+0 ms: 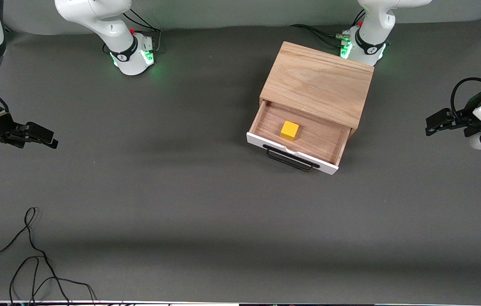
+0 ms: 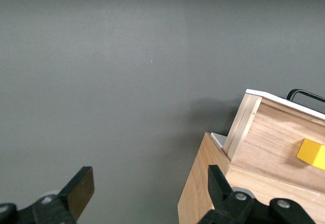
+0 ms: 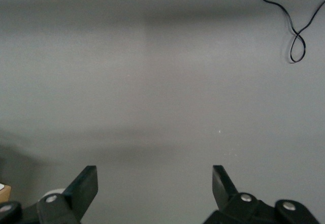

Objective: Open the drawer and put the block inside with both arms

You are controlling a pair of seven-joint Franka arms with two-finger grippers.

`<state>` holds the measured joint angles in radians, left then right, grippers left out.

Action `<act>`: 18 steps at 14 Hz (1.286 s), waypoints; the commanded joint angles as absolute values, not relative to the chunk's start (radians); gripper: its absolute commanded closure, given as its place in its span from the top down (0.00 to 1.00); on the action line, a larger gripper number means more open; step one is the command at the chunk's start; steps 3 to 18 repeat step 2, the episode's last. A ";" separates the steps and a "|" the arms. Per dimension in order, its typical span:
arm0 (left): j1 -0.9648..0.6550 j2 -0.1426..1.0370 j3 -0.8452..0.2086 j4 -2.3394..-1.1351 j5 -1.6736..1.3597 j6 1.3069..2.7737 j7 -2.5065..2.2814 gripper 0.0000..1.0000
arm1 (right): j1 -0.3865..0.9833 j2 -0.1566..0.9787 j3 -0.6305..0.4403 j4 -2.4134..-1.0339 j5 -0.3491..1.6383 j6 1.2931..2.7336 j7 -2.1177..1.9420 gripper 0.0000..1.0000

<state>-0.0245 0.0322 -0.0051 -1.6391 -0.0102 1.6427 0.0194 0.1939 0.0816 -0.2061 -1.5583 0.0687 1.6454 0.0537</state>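
Note:
The light oak cabinet (image 1: pixel 317 80) stands toward the left arm's end of the table. Its drawer (image 1: pixel 323 138) is pulled open, the white front and black wire handle (image 1: pixel 289 158) facing the front camera. The yellow block (image 1: pixel 290 130) rests on the drawer's wooden floor. My left gripper (image 1: pixel 431 124) hangs open and empty over bare table, apart from the cabinet at its own end. In the left wrist view, gripper (image 2: pixel 151 186), cabinet (image 2: pixel 200 196), drawer (image 2: pixel 269 137) and block (image 2: pixel 311 154) all show. My right gripper (image 1: pixel 47 138) waits open and empty over the table's other end, (image 3: pixel 155 183).
A loose black cable (image 1: pixel 32 255) lies coiled on the grey table near the front edge at the right arm's end; its loop (image 3: pixel 297 36) shows in the right wrist view. Both arm bases (image 1: pixel 132 53) stand along the farthest edge.

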 commanded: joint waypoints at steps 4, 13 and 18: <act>-0.037 0.037 -0.003 -1.623 0.009 1.617 0.029 1.00 | 0.204 0.083 -0.219 -1.551 0.054 1.644 0.023 1.00; -0.037 0.037 -0.003 -1.623 0.009 1.617 0.029 1.00 | 0.204 0.083 -0.219 -1.551 0.054 1.644 0.023 1.00; -0.037 0.037 -0.003 -1.623 0.009 1.617 0.029 1.00 | 0.204 0.083 -0.219 -1.551 0.054 1.644 0.023 1.00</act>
